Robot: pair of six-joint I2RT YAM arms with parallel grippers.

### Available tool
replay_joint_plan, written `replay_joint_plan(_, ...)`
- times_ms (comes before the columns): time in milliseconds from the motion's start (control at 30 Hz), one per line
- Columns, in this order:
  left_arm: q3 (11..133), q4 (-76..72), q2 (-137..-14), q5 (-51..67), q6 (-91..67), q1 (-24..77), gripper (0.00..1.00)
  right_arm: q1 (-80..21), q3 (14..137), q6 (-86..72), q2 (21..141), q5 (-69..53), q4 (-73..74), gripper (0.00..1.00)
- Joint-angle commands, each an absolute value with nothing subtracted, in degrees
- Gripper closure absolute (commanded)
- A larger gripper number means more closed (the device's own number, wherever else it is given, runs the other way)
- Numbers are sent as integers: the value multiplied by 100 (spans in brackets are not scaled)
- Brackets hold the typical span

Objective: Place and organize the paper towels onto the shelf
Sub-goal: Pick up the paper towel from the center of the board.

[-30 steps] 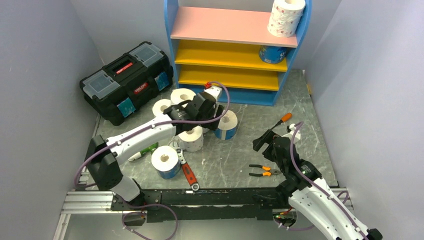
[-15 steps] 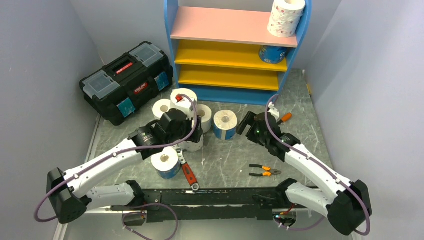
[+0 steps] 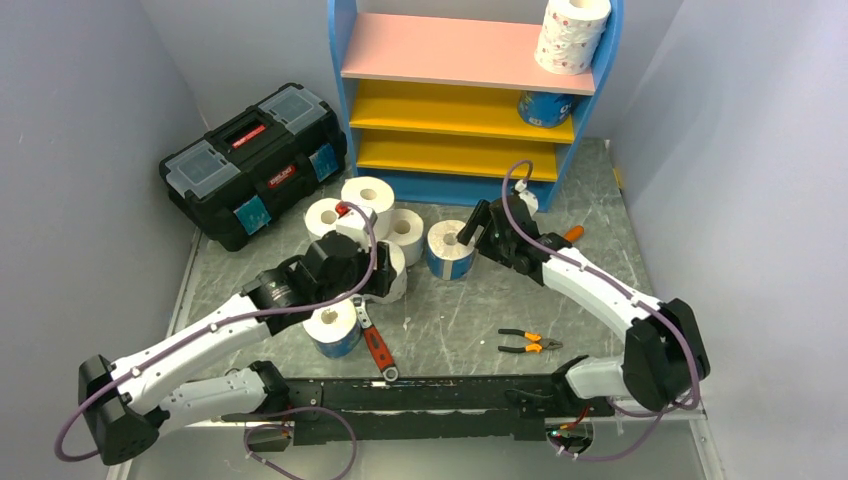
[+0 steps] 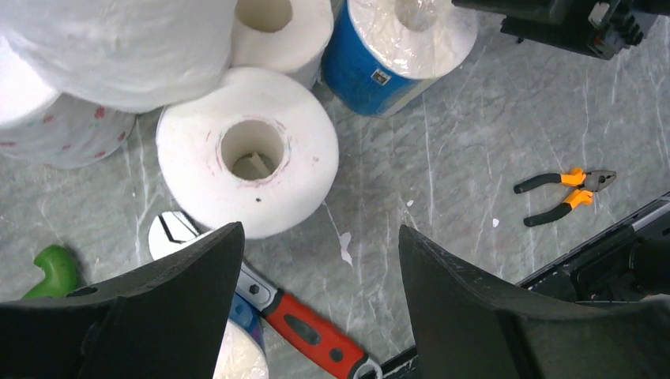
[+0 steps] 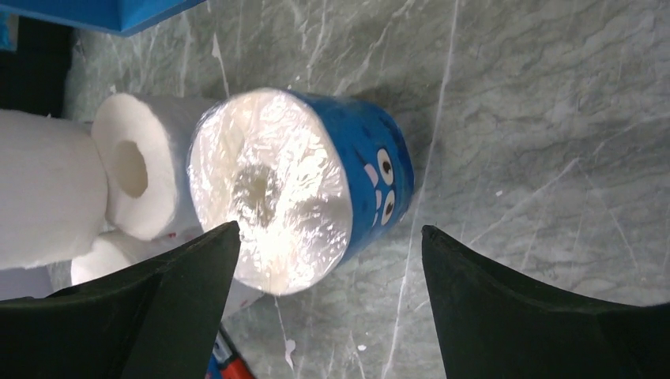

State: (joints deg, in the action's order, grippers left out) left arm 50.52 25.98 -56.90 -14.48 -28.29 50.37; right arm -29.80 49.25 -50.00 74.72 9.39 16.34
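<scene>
The blue-framed shelf (image 3: 345, 60) stands at the back. A pink-dotted paper towel roll (image 3: 572, 33) is on its pink top board, and a blue-wrapped roll (image 3: 545, 107) is on the yellow board below. Several rolls stand clustered on the floor, among them a plain one (image 4: 249, 150) and a blue-wrapped one (image 3: 450, 248) (image 5: 300, 185). My left gripper (image 3: 375, 272) (image 4: 320, 233) hovers open over the near side of the plain roll, holding nothing. My right gripper (image 3: 478, 228) (image 5: 330, 230) is open just right of the blue-wrapped roll, not touching it.
A black toolbox (image 3: 255, 160) sits at the back left. A red-handled wrench (image 3: 375, 345) (image 4: 304, 328) lies beside another blue-wrapped roll (image 3: 332, 325). Orange pliers (image 3: 528, 343) (image 4: 565, 189) lie to the right, an orange screwdriver (image 3: 570, 235) is behind my right arm, and a green item (image 4: 51, 268) lies at left.
My right arm has reached forward and left, up to the blue-wrapped roll. My left arm has drawn back toward the near left, away from the cluster's far side.
</scene>
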Motion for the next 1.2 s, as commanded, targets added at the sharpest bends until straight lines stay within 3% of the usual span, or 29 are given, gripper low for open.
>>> replay_joint_plan(0,4871,2512,-5382,-1576,-3080,5022,23,-2903,5255,-4861,7843,781,1435,15)
replay_joint_plan(700,4407,2634,-4976,-1733,-3407,5026,23,-2916,5519,-5120,8551,589,1486,32)
replay_joint_plan(1067,4317,2698,-4904,-1802,-3578,5021,23,-3138,5700,-5205,8269,961,1759,63)
replay_joint_plan(1167,4313,2685,-4938,-1792,-3611,5019,23,-3179,5994,-5247,8385,950,2081,67)
